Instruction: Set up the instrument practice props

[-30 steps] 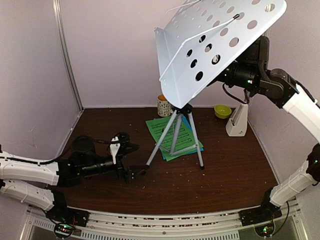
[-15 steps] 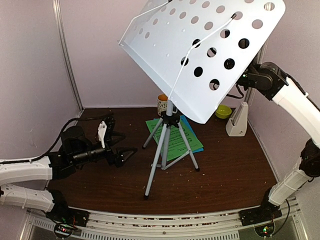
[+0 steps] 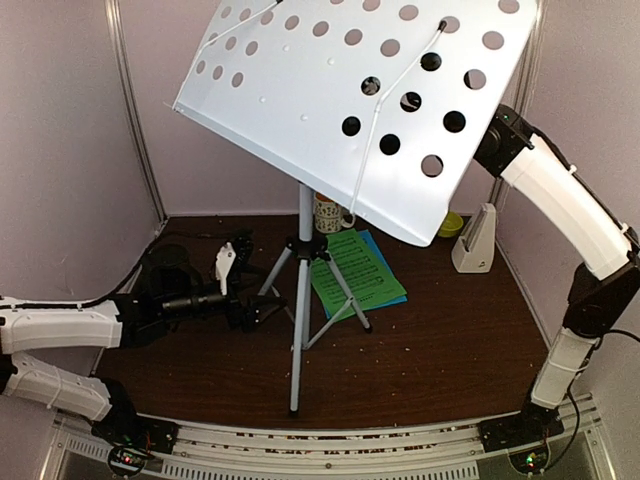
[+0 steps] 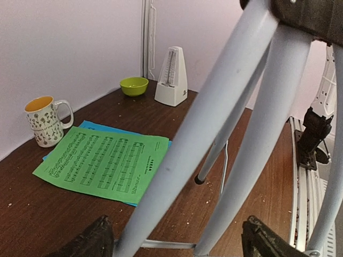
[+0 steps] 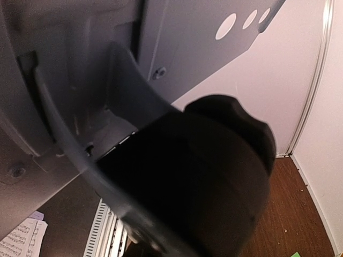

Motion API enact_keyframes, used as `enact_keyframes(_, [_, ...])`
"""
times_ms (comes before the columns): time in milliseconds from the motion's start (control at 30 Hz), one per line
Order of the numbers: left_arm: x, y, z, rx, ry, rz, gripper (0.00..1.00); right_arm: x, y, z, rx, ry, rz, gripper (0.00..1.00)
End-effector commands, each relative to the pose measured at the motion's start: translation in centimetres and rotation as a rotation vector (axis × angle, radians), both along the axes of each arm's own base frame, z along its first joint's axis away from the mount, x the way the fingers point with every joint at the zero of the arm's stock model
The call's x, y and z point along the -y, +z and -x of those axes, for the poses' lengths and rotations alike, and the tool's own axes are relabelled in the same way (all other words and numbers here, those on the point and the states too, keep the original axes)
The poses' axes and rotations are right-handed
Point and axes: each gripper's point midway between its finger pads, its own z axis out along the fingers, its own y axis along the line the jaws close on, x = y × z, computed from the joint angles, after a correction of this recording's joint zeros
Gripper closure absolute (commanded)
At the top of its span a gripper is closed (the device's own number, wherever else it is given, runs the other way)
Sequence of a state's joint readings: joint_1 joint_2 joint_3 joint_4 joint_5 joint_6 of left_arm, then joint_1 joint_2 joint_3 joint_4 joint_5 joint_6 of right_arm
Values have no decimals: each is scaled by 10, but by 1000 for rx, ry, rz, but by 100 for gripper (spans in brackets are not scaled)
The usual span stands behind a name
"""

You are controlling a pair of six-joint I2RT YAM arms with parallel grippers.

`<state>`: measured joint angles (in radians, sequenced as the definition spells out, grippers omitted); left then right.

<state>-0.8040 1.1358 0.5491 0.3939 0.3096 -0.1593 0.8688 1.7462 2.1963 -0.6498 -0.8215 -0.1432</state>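
Stand (image 3: 330, 110) stood upright mid-table. Its tripod legs (image 4: 236, 139) rose between the spread, unclenched jaws of the left gripper (image 3: 262, 312). Right gripper was hidden behind the tilted desk by a round black knob (image 5: 214, 176); couldn't tell its grip. Desk was a pale grey flat panel with round holes, legs smooth silver tubes. Green sheet (image 4: 102, 166) lay flat on blue sheet (image 4: 94, 127) behind the stand. White pyramid metronome (image 3: 474, 240) sat back right.

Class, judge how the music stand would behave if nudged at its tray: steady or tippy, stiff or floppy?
Probably tippy: the music stand carries a broad tray high above thin tripod legs. Likely stiff: the tray looks like flat sheet metal. Perhaps light for its size, being perforated.
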Motion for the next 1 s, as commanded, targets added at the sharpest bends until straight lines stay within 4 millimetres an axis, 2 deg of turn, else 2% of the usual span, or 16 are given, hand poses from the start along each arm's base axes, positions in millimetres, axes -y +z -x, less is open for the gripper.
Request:
enact_keyframes(0, [11,34,-7,116,-29,66,17,19,75,30,203,102,-203,100])
enact_keyframes(167, [13,38,-10,157,-28,73,22,12,57,25,207,112,-155,100])
enact_keyframes(300, [13,45,-13,207,-22,75,29,10,50,25,215,127,-141,100])
enact_keyframes(600, [29,32,-20,223,-77,-11,44,0,41,22,219,158,-139,100])
enact_keyframes(767, [32,36,-22,225,-77,-12,59,-2,34,15,235,133,-118,100])
enact_keyframes(933, [29,35,-20,231,-71,-7,79,-1,26,8,245,97,-97,90])
enact_keyframes(967, [29,33,-20,227,-75,-9,83,-1,25,6,244,89,-93,84])
